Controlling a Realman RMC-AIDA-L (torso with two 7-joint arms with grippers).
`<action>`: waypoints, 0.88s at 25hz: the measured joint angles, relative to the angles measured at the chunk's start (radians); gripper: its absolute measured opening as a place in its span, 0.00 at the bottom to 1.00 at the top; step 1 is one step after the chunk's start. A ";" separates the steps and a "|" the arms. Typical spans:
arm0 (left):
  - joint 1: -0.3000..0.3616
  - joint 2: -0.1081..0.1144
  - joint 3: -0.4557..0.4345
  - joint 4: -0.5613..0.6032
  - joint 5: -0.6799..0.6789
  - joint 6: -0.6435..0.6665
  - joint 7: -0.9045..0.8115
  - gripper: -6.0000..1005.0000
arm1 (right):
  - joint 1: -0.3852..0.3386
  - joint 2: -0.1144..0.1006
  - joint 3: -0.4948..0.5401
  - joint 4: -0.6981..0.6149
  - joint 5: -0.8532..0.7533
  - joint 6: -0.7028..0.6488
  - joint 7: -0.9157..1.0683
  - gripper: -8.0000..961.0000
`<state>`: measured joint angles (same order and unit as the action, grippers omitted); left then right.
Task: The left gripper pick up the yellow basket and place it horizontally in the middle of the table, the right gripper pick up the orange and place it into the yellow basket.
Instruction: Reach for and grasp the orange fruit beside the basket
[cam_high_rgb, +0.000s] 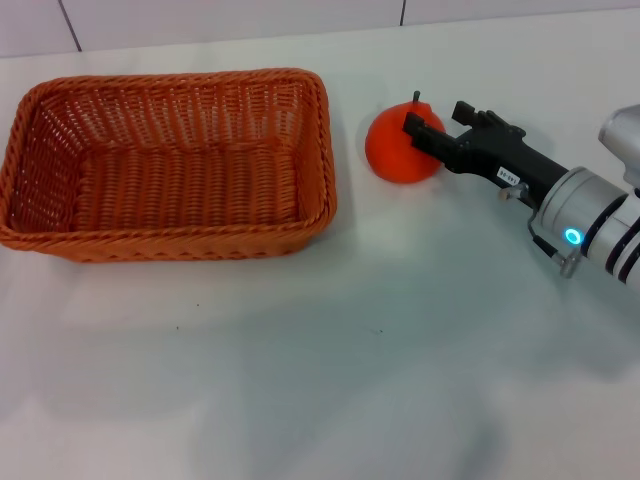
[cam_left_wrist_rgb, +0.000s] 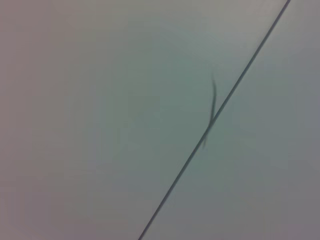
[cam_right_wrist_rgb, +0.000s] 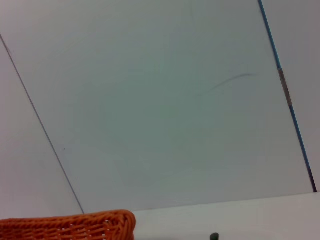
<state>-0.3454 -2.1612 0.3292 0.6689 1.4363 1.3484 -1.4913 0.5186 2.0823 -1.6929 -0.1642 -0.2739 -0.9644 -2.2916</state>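
Observation:
The basket (cam_high_rgb: 170, 165), orange-brown wicker, stands lengthwise across the white table (cam_high_rgb: 330, 380) at the left and middle, empty. The orange (cam_high_rgb: 395, 150) sits on the table just right of the basket, its dark stem up. My right gripper (cam_high_rgb: 440, 120) reaches in from the right at the orange's upper right side; its jaws stand apart, one finger (cam_high_rgb: 422, 130) lying over the orange, the other behind it. The right wrist view shows the basket's rim (cam_right_wrist_rgb: 70, 225) and the stem tip (cam_right_wrist_rgb: 214, 236). The left gripper is out of view.
The right arm's silver wrist with its blue light (cam_high_rgb: 585, 225) slants in from the right edge. The left wrist view shows only a pale surface with a dark seam (cam_left_wrist_rgb: 210, 125). Bare tabletop lies in front of the basket.

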 joint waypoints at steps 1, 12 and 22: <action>0.000 0.000 0.000 -0.007 0.000 0.000 0.002 0.80 | 0.004 -0.001 0.000 0.000 0.000 0.005 0.002 0.95; 0.002 0.000 0.002 -0.027 0.001 0.003 0.026 0.80 | 0.063 -0.011 0.001 -0.028 -0.077 0.130 0.061 0.95; 0.004 0.000 0.004 -0.028 0.005 0.023 0.027 0.80 | 0.072 -0.002 -0.001 -0.062 -0.118 0.208 0.095 0.94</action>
<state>-0.3414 -2.1614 0.3328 0.6411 1.4417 1.3717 -1.4643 0.5908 2.0801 -1.6941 -0.2258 -0.3915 -0.7563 -2.1961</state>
